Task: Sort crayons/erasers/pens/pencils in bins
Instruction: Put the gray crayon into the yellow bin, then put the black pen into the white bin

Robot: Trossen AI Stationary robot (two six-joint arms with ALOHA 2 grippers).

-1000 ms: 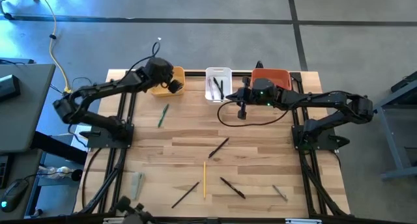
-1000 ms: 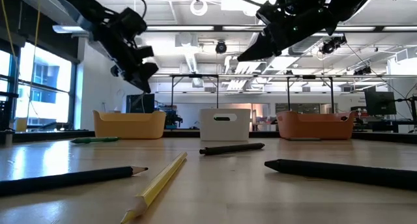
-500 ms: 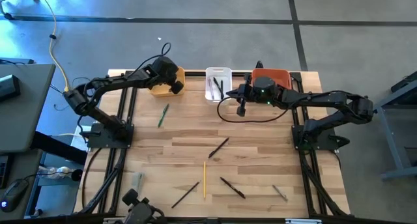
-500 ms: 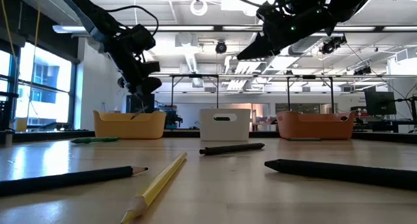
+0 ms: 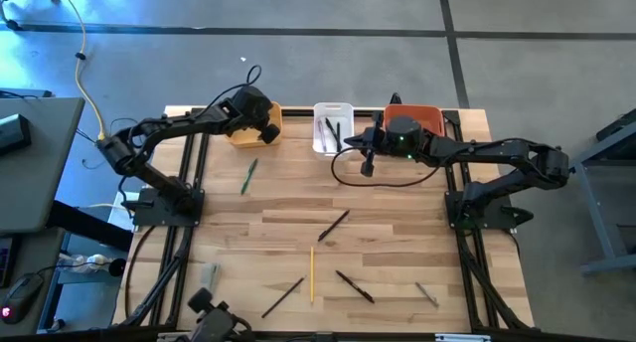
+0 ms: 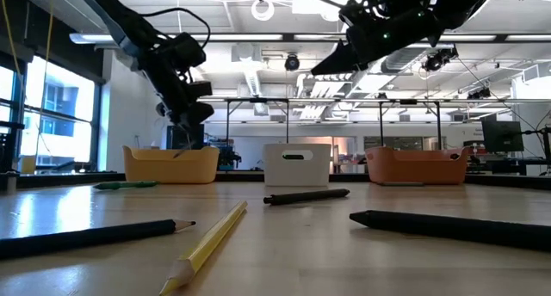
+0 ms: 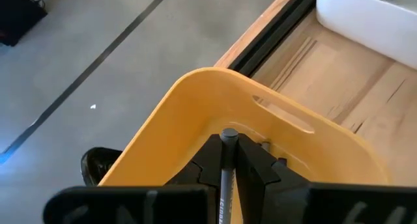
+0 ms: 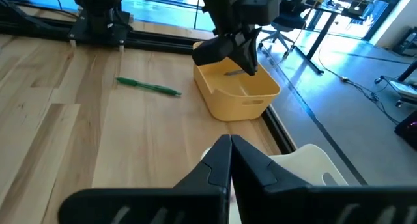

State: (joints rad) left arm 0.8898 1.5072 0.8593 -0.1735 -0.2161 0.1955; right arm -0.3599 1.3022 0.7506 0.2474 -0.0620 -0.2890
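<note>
My left gripper (image 5: 266,131) hangs over the yellow-orange bin (image 5: 250,125), shut on a thin dark stick (image 7: 227,137); whether it is a pen or a pencil I cannot tell. The stick also shows under that gripper in the low view (image 6: 181,149). My right gripper (image 5: 356,143) is shut on nothing, level beside the white bin (image 5: 333,126), which holds a few dark sticks. The red-orange bin (image 5: 412,116) stands at the far right. A green pen (image 5: 248,175), black pens (image 5: 334,224) and a yellow pencil (image 5: 311,273) lie flat on the table. My left gripper pinches the dark stick between its two fingers, and the stick's round end (image 7: 228,134) pokes out past the fingertips. The fingers slant down from the table's left, and the stick runs along them. It is lifted clear, its free end over the yellow-orange bin's hollow (image 7: 260,162).
More black sticks (image 5: 283,296) (image 5: 355,286) and a small grey piece (image 5: 426,294) lie near the front edge, a pale piece (image 5: 209,279) at the front left. A black cable (image 5: 388,183) loops above the table from my right arm.
My left gripper has sunk toward the yellow-orange bin with the stick still in its fingers, then kept still over the bin. My right gripper has stayed in place.
</note>
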